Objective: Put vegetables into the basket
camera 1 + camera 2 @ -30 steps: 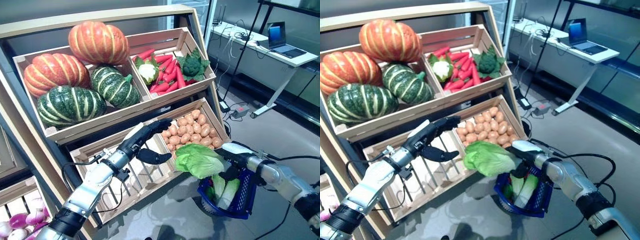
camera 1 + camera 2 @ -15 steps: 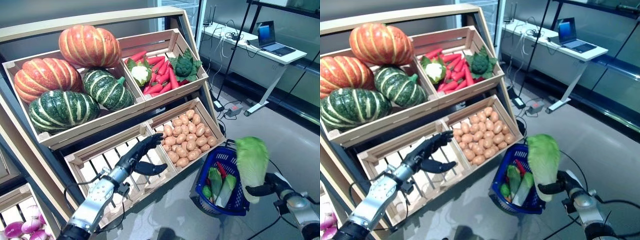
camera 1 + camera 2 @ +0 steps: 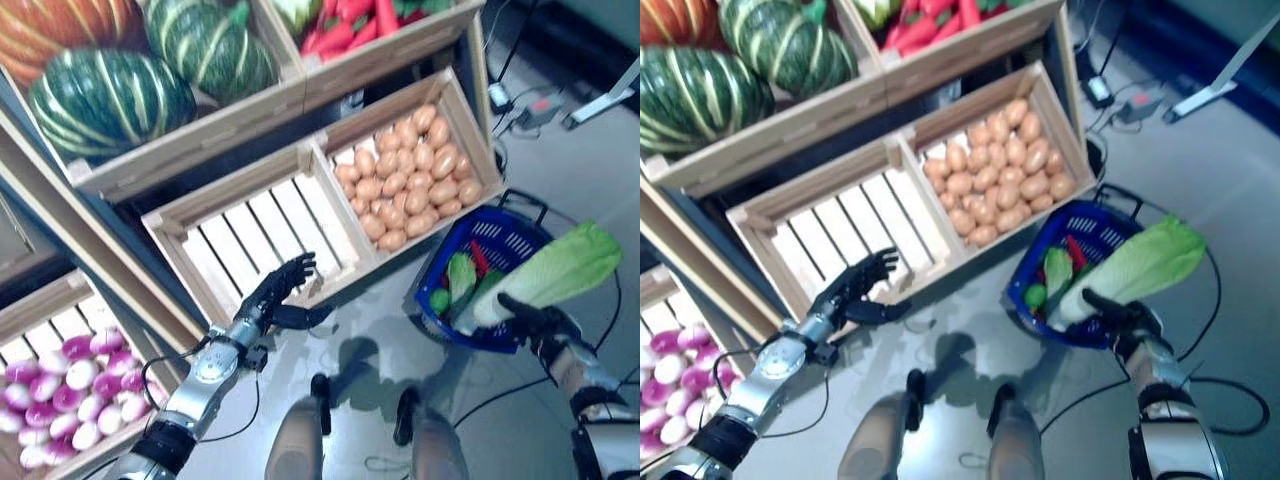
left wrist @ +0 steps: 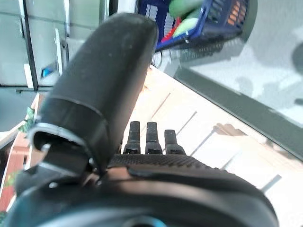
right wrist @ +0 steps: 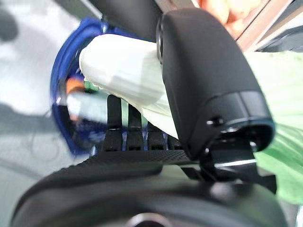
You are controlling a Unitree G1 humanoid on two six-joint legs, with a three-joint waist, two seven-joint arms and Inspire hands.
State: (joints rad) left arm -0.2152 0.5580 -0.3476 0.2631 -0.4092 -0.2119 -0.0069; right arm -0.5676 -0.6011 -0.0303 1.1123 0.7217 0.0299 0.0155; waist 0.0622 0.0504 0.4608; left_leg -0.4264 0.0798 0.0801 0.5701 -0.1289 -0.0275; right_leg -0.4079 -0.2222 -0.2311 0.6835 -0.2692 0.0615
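My right hand (image 3: 530, 318) is shut on the white stalk of a long pale green cabbage (image 3: 558, 271). It holds the cabbage over the right rim of the blue basket (image 3: 452, 334), which stands on the floor. The leafy end points up and right, away from the basket. The right wrist view shows the thumb (image 5: 208, 75) pressed on the white stalk (image 5: 123, 71) with the basket (image 5: 64, 90) below. Green vegetables (image 3: 461, 279) and a red one (image 3: 478, 258) lie in the basket. My left hand (image 3: 275, 298) is open and empty at the front edge of an empty wooden crate (image 3: 262, 232).
The wooden stand (image 3: 190, 125) rises to the left and behind, with crates on sloping shelves. A crate of potatoes (image 3: 405, 175) sits just behind the basket. A low crate (image 3: 50, 370) stands at the far left. Grey floor (image 3: 380, 330) lies in front.
The camera has tipped down toward the floor. My right hand has swung the cabbage from upright to slanting, with its stalk low over the basket's rim. My left hand stays by the empty crate.
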